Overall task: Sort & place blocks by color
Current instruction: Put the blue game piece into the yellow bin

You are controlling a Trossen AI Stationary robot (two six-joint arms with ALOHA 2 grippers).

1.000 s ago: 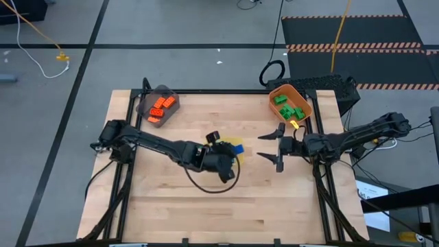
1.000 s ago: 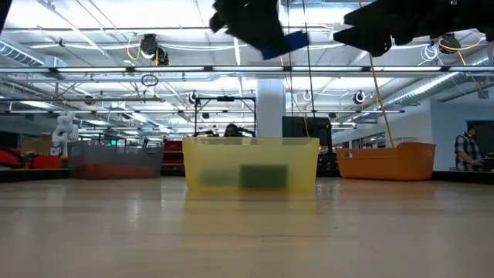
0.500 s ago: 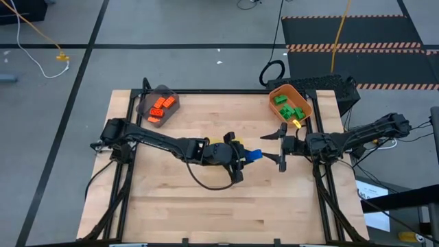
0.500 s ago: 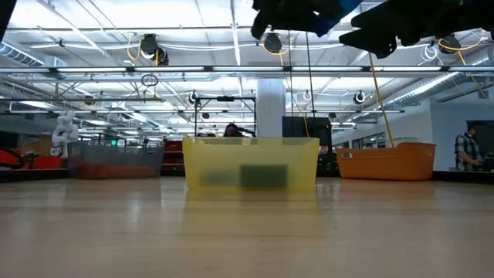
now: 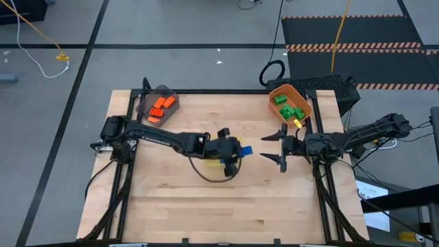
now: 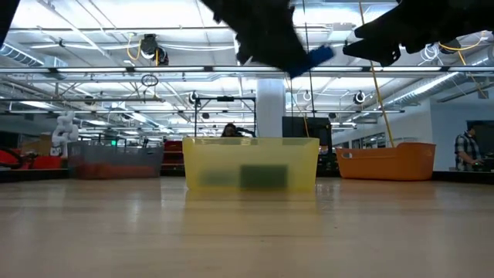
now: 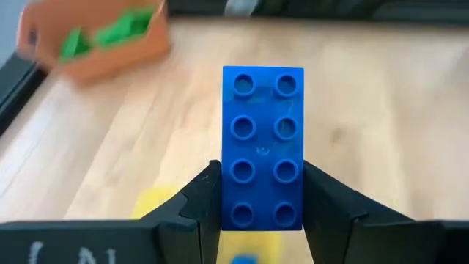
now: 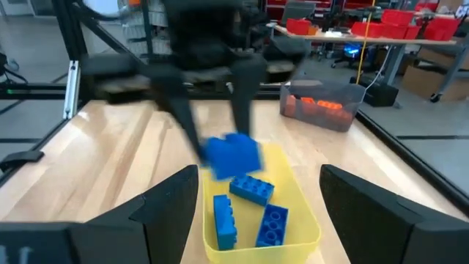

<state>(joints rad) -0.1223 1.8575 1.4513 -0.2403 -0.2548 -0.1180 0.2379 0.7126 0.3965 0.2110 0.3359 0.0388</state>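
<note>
My left gripper (image 5: pixel 236 149) is shut on a blue studded brick (image 7: pixel 262 143), which it carries in the air over the yellow bin (image 5: pixel 221 162) at mid-table. In the right wrist view that bin (image 8: pixel 304 220) holds three blue blocks (image 8: pixel 253 189), with the carried brick (image 8: pixel 233 155) above them. My right gripper (image 5: pixel 273 148) hovers open to the right of the bin and touches nothing. Green blocks (image 5: pixel 288 107) lie in the orange bin (image 5: pixel 306 103). Orange blocks (image 5: pixel 160 106) lie in the grey bin (image 5: pixel 167 91). My left gripper pinches the blue brick by its two long sides (image 7: pixel 226 192), near the end closest to the wrist, between its two fingers (image 7: pixel 204 199). The fingers come from the table's left, slanting down, and lie along the brick. The brick juts past them, studs up, clear of the bin.
The orange bin (image 6: pixel 386 161) stands at the far right corner and the grey bin (image 6: pixel 116 159) at the far left. Bare wooden tabletop (image 5: pixel 206 206) spreads over the near half. Black frame rails (image 5: pixel 120 185) run along the table's sides. A person (image 6: pixel 465 147) stands far off in the room.
My left gripper, still shut on the blue brick, has moved a little rightward over the yellow bin, and has tipped its fingers downward. The brick swung out to the right and up, then came back lower.
</note>
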